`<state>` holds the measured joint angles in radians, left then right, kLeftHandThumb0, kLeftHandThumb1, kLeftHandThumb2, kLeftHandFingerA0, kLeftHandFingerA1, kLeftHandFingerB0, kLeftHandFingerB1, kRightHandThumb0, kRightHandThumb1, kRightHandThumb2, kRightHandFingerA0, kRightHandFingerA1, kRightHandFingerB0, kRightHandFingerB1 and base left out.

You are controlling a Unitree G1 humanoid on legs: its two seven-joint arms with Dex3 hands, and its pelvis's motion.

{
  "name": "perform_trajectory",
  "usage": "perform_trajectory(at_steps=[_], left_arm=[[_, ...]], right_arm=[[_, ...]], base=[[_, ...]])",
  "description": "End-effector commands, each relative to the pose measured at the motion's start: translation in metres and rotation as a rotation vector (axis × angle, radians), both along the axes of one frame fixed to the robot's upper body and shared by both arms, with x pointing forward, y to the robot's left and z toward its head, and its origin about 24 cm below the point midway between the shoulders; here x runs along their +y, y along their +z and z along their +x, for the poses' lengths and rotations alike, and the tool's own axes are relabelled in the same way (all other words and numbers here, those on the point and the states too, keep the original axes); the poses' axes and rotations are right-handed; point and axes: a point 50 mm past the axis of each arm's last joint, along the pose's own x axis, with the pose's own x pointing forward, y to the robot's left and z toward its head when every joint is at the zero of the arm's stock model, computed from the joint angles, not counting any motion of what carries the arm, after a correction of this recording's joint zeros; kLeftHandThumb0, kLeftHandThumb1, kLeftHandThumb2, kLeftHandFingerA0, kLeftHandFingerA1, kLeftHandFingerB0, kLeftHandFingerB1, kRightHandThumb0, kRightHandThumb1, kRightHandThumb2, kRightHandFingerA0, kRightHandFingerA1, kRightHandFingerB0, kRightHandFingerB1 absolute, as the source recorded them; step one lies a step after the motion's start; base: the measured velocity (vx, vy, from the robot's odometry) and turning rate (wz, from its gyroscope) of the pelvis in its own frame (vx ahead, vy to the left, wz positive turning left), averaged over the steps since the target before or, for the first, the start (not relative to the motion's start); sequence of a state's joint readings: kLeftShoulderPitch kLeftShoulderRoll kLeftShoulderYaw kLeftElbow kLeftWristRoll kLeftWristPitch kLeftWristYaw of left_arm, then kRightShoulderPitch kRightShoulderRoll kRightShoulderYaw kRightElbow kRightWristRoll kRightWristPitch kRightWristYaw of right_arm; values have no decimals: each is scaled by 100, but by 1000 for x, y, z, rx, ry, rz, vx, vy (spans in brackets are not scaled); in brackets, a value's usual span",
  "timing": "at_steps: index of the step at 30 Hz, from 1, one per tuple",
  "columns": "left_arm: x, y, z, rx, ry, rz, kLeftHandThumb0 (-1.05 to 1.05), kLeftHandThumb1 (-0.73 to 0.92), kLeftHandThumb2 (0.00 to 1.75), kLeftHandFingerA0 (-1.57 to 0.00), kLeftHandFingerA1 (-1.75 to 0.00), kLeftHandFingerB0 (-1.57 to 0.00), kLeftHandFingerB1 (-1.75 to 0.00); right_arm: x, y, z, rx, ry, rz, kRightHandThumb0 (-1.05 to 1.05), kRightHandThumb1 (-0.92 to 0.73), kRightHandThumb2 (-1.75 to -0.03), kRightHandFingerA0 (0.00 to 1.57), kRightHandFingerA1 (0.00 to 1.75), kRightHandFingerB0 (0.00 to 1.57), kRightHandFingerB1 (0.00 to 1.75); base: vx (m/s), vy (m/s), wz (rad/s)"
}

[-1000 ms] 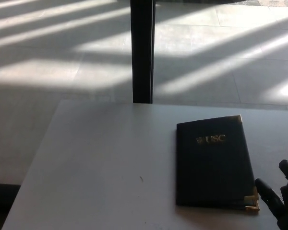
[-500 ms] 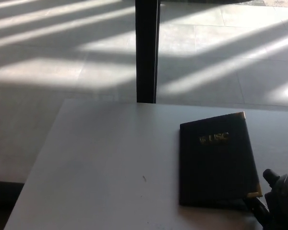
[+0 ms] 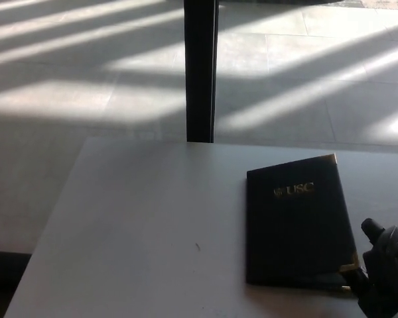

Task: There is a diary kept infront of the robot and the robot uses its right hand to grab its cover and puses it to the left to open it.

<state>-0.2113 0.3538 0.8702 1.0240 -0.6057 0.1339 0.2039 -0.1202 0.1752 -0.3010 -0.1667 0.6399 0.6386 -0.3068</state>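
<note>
Our black right robot hand (image 3: 385,268) sits at the near right corner of the dark gold-cornered diary (image 3: 298,222); we cannot tell its grip. The diary lies slightly open on the grey tabletop (image 3: 139,232).

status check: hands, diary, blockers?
Right hand at the diary's near right corner, grip unclear. Left hand not in view. Diary slightly open on table. Nothing in the way.

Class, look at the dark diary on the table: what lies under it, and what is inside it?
The diary lies slightly open on the white table, the right hand at its near right corner. Its cover hides the pages inside and the tabletop beneath.
</note>
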Motion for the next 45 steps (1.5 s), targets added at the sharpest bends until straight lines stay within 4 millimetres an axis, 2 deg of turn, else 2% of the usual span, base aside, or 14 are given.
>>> perform_trajectory(at_steps=[1, 4, 9, 10, 11, 12, 16, 27, 28, 31, 32, 33, 35, 45], left_arm=[[7, 6, -1, -3, 14, 39, -83, 92, 97, -26, -119, -10, -84], [7, 8, 0, -12, 25, 33, -84, 92, 96, -27, -121, -13, -89], [7, 9, 1, 6, 13, 48, -82, 92, 97, -28, -119, -11, -87], [7, 9, 1, 3, 18, 42, -82, 92, 96, -30, -118, -11, -86], [7, 9, 1, -4, 22, 35, -85, 92, 94, -35, -105, -14, -78], [7, 9, 0, 3, 25, 43, -83, 92, 94, -37, -107, -16, -77], [9, 11, 1, 2, 31, 40, -85, 92, 94, -35, -105, -16, -78], [9, 8, -2, 48, 14, 52, -86, 92, 95, -38, -107, -22, -82], [9, 8, -2, 51, 10, 53, -87, 92, 95, -38, -107, -22, -83], [9, 7, -4, 67, 1, 64, -85, 92, 96, -36, -104, -21, -81], [9, 7, -4, 71, -5, 66, -87, 92, 97, -37, -103, -21, -79], [9, 7, -4, 73, -4, 64, -87, 92, 96, -37, -105, -22, -82], [10, 7, -5, 67, -6, 57, -87, 92, 97, -35, -104, -19, -80], [7, 9, 5, 52, -21, 68, -87, 92, 96, -40, -104, -20, -77]], right_arm=[[21, 4, 8, -10, 11, 8, -73, -91, -78, 35, 57, 24, 41], [38, 5, 11, -7, 52, 41, -69, -84, -109, 26, 58, 18, 48], [58, -2, 7, 11, 93, 54, -67, -86, -111, 26, 59, 13, 47], [61, -7, 4, 33, 84, 67, -71, -92, -80, 30, 57, 17, 38], [63, -9, 3, 46, 76, 74, -68, -84, -109, 29, 61, 17, 47], [65, -11, 2, 61, 66, 75, -73, -92, -79, 33, 59, 21, 38], [70, -14, 1, 69, 67, 73, -73, -92, -78, 35, 61, 22, 39], [105, 34, 10, -112, 212, 53, -71, -92, -84, 29, 59, 18, 40], [108, 38, 10, -124, 223, 28, -69, -86, -112, 27, 61, 17, 49], [115, 47, 8, -170, 263, -18, -68, -92, -89, 29, 63, 16, 43], [116, 49, 7, -181, 270, -28, -68, -87, -114, 27, 63, 14, 49], [118, 50, 6, -186, 273, -36, -69, -92, -88, 30, 63, 17, 43], [120, 53, 4, -197, 278, -56, -69, -86, -113, 30, 64, 17, 50], [128, 41, -4, -221, 363, -140, -71, -86, -109, 27, 65, 15, 51]], base=[[0, 0, 0], [0, 0, 0], [0, 0, 0], [0, 0, 0], [0, 0, 0], [0, 0, 0], [0, 0, 0], [0, 0, 0], [0, 0, 0], [0, 0, 0], [0, 0, 0], [0, 0, 0], [-6, -8, 7], [-1, -1, 5]])
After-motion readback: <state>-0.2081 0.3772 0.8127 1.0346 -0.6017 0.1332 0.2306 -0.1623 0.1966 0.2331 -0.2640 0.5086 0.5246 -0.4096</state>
